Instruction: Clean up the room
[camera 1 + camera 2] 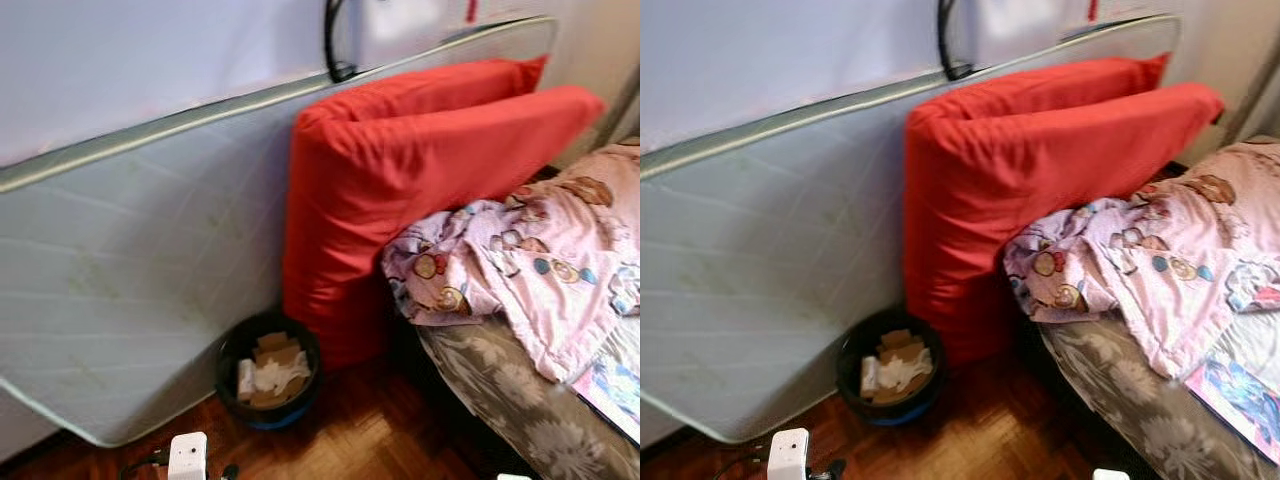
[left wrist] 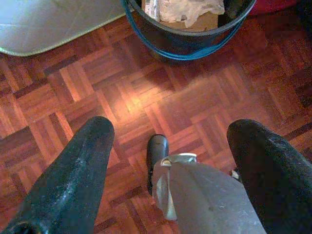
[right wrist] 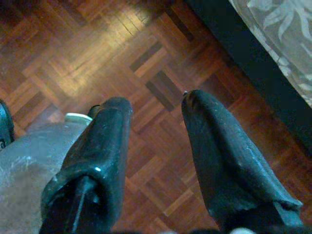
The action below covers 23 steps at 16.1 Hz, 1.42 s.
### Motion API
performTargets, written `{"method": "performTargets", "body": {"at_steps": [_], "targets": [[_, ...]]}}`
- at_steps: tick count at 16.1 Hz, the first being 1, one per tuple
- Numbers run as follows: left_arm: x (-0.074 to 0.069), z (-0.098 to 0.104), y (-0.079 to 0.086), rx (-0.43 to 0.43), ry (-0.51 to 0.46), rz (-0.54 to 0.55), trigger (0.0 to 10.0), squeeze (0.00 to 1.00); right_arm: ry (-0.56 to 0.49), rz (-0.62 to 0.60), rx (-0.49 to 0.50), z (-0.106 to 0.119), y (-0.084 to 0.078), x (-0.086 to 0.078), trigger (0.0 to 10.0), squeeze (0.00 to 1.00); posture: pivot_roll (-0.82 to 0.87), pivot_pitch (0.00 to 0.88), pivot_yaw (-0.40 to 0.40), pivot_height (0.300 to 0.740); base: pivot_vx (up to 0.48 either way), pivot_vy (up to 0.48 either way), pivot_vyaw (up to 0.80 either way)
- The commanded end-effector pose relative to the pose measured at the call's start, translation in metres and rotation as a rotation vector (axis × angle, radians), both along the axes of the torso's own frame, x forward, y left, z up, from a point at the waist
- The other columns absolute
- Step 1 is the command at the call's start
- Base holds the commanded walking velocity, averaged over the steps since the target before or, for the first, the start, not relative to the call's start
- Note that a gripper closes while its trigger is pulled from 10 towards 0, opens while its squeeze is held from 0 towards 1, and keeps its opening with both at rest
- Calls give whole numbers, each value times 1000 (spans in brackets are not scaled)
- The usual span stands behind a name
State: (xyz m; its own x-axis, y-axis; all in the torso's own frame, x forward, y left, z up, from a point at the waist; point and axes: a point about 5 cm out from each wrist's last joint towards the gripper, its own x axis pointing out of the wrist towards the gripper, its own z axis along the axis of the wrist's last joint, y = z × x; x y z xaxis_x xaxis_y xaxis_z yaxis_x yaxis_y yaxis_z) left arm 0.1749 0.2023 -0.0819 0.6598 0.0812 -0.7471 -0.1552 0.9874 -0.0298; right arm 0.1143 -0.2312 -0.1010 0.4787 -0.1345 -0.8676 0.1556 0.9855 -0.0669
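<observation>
You are between pickups here: neither tool carries anything, and my read is that you are scanning the corner for the next thing to tidy.

Your left tool (image 2: 168, 146) hangs over the wooden floor (image 2: 73, 87) with its fingers spread wide and nothing between them. Just ahead of its fingertips stands the dark bin (image 2: 187, 41), blue-rimmed, already holding cardboard and crumpled paper. Past the bin and off to the side of this tool lies the edge of the pale mattress (image 1: 130, 260) that leans against the wall.

Your right tool (image 3: 156, 146) is also parted and empty, pointing down at bare floor, with the side of the bed (image 3: 273, 44) close along its outer finger.

Beyond both tools, one folded red cushion stands on end against the mattress, and a pink printed blanket (image 1: 540, 260) lies rumpled across the bed, one corner bunched against the cushion. The small white device (image 1: 187, 457) on the left tool's side is part of your left arm.

The blanket looks like the likeliest thing to put right next. That calls for raising the right tool from floor level to the bed, since both now hang well below it. The cloth is soft and loose, so expect it to drag and bunch unless you grip an edge or corner.
</observation>
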Motion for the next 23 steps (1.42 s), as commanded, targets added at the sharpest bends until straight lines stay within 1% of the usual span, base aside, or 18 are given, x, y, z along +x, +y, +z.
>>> {"method": "performTargets", "body": {"at_steps": [1,7,13,17,23], "targets": [[-35,-8,42,68,190,-15,10000,0,-12,-59,145,5,15,31,10000,0,12,0,-17,740,0,-262,0],[-30,-8,35,58,177,-18,10000,0,-15,-61,147,6,14,31,10000,0,13,0,-21,740,0,-285,0],[-33,-8,39,62,180,-15,10000,0,-15,-62,147,6,14,31,10000,0,13,0,-23,740,0,-298,0],[-34,-9,38,56,182,-11,10000,0,-17,-65,146,5,14,31,10000,0,13,0,-23,740,0,0,0],[-29,-10,28,51,179,-25,10000,0,-15,-62,144,5,13,30,10000,0,9,0,-24,740,0,0,0]]}}
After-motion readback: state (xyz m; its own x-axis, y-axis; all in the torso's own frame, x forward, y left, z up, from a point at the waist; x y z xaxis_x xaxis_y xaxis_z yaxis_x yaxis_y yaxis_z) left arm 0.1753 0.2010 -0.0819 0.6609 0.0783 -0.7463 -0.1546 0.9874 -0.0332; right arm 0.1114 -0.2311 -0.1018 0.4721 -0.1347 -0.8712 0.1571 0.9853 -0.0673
